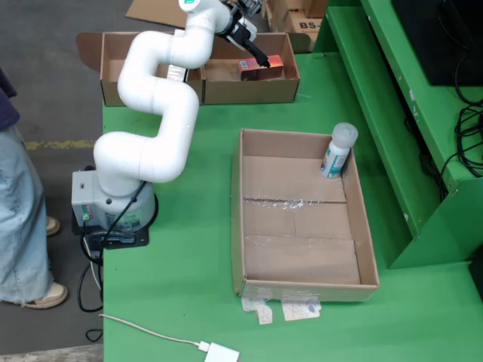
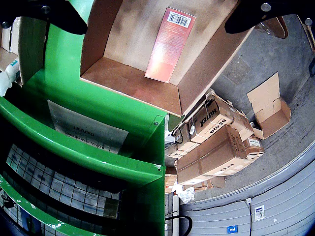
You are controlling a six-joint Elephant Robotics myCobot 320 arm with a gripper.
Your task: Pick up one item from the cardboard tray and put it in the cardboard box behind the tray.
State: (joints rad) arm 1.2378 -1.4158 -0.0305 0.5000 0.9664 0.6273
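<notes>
The red packet [image 1: 261,67] lies flat inside the cardboard box [image 1: 226,89] at the far edge of the green tabletop [image 1: 181,249]. In the fixed view the claw [image 1: 260,59] hangs just above it, at about 12 o'clock. In the wrist view the packet [image 2: 169,44] sits free between the two wide-apart dark fingers [image 2: 253,17], touching neither. At 5 o'clock from the box, the cardboard tray [image 1: 370,249] holds one white bottle [image 1: 337,151] standing in its far right corner.

Glossy white tube-segment arm [image 1: 155,98] on a grey square base [image 1: 106,204], black cables trailing off it, plus a black gripper [image 1: 253,47] with screws by the jaws.
</notes>
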